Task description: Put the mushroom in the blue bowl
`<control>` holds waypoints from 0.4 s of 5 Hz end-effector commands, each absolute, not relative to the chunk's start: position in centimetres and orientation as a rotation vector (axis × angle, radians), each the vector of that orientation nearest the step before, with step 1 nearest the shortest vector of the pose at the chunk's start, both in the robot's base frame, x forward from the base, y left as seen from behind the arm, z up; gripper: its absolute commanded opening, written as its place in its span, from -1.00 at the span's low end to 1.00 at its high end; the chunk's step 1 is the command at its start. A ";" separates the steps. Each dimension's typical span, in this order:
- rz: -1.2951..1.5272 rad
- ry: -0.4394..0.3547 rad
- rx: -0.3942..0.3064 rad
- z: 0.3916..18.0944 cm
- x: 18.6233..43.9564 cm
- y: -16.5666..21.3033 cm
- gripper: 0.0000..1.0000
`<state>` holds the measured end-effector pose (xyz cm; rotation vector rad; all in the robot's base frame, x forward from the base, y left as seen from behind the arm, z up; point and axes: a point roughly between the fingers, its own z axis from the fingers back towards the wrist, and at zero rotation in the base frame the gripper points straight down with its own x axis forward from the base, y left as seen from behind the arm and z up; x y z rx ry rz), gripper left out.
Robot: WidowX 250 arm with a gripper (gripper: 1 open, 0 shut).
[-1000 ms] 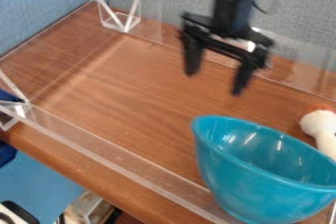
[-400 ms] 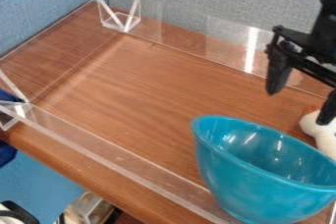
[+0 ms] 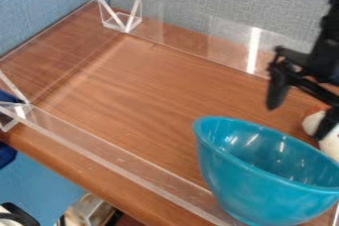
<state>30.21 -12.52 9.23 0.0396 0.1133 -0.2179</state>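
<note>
Black pincer, 2 slim fingers

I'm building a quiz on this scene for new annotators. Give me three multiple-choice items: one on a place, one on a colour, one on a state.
1. Where is the mushroom?
A. inside the bowl
B. on the table behind the bowl, at the right edge
C. in the far left corner

2. What colour is the bowl?
A. red
B. yellow
C. turquoise blue

3. How are the jaws of the gripper?
A. open, holding nothing
B. shut on the mushroom
C. shut on the bowl's rim

Answers: 1 B, it lies outside the rim on the wood; 2 C, its glossy wall is blue; 3 A, the fingers stand apart with nothing between.
</note>
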 end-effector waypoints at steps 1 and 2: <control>-0.200 0.017 0.002 12.8 30.0 -10.0 1.00; -0.214 -0.001 0.000 13.6 31.0 -11.8 1.00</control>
